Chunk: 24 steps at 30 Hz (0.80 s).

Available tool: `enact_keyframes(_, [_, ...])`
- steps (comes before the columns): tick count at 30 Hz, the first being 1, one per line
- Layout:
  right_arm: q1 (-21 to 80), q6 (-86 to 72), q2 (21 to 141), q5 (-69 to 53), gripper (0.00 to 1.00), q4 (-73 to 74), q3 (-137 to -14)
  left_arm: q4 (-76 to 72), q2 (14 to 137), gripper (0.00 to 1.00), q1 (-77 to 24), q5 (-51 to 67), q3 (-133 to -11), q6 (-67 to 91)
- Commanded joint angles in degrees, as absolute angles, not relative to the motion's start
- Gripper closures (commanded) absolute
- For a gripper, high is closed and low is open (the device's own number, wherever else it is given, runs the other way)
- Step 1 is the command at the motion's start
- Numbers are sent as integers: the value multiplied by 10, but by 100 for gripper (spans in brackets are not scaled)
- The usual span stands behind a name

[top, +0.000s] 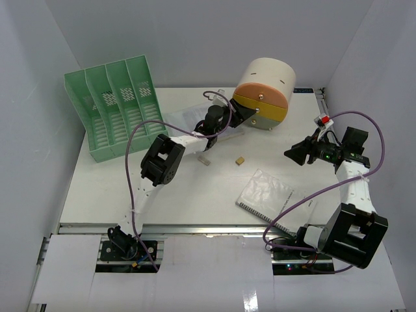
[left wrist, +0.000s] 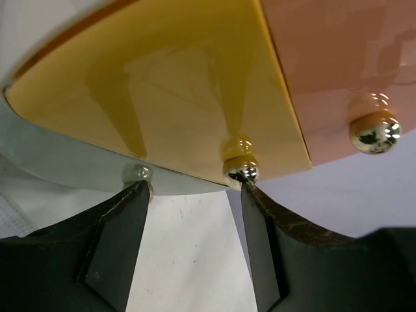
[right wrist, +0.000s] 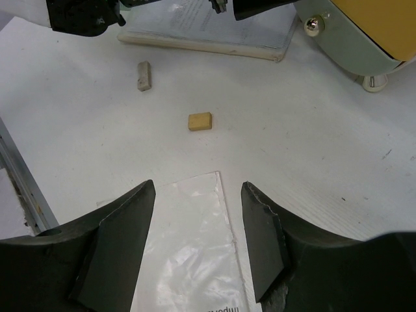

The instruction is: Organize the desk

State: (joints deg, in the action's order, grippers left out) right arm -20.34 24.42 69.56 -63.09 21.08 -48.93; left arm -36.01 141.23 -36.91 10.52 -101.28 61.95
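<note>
**Asker:** Where is your left hand?

**Me:** My left gripper (left wrist: 193, 188) is at the far side of the desk (top: 195, 195), right up against the round drawer unit (top: 266, 91). Its jaws stand apart with nothing between them. One fingertip (left wrist: 260, 214) touches the gold knob (left wrist: 240, 170) of the yellow drawer (left wrist: 162, 84). The other sits just under a lower knob (left wrist: 138, 172) on the pale grey drawer (left wrist: 58, 159). The pink drawer (left wrist: 338, 58) is above the yellow one.

**Asker:** And the right hand?

**Me:** My right gripper (right wrist: 197, 188) hangs over the right part of the desk, spread open too and holding nothing. Under it lies a notebook in a clear sleeve (right wrist: 188, 247), flat on the desk towards the near edge. Just beyond the notebook is a small tan block (right wrist: 199, 121). Further left is a whitish block (right wrist: 143, 75). The two blocks lie loose and apart from each other.

**Asker:** What about the desk itself?

**Me:** It is the white tabletop that reaches from my bases at the near rail to the far wall. A green file rack (top: 117, 110) stands at its far left corner. A booklet (right wrist: 214, 29) lies flat just left of the drawer unit, partly under my left arm.
</note>
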Motion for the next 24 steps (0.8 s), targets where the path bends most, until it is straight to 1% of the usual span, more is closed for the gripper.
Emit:
enact_keyframes(1, [-202, 252, 688, -631, 38, 208, -490, -297, 1441, 32, -369, 135, -1065, 621])
enact_keyframes(8, [-202, 254, 688, -633, 37, 208, -492, -278, 1452, 37, -369, 135, -1081, 621])
enact_keyframes(24, [-202, 259, 689, -635, 37, 213, -492, -255, 1512, 41, -371, 134, -1166, 644])
